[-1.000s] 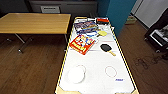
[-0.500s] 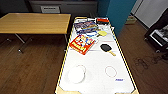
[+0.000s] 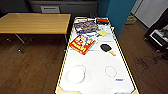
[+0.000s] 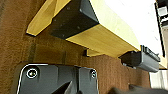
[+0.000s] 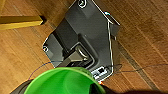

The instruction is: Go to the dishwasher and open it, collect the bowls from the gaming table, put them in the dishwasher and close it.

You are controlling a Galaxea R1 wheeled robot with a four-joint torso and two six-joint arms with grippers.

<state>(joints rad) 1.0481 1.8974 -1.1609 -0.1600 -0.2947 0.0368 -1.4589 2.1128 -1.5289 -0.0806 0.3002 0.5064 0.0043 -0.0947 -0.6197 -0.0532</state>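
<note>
The gaming table (image 3: 100,62) stretches away in front of me, white on top with yellow sides. A white bowl (image 3: 76,74) rests on its near left part. In the right wrist view a green bowl (image 5: 62,80) hangs close to the camera above the wooden floor, with my right gripper (image 5: 67,90) shut on it. The left wrist view looks at the table's yellow side (image 4: 107,37) and its black corner piece (image 4: 72,20) from low down, over brown floor. The dishwasher is out of view.
Books (image 3: 82,43), a black paddle (image 3: 106,47), a yellow paddle (image 3: 102,33) and a red-and-black box (image 3: 102,20) lie on the table's far half. A wooden table (image 3: 32,22) stands to the left, a teal wall (image 3: 117,12) and dark furniture (image 3: 157,35) to the right.
</note>
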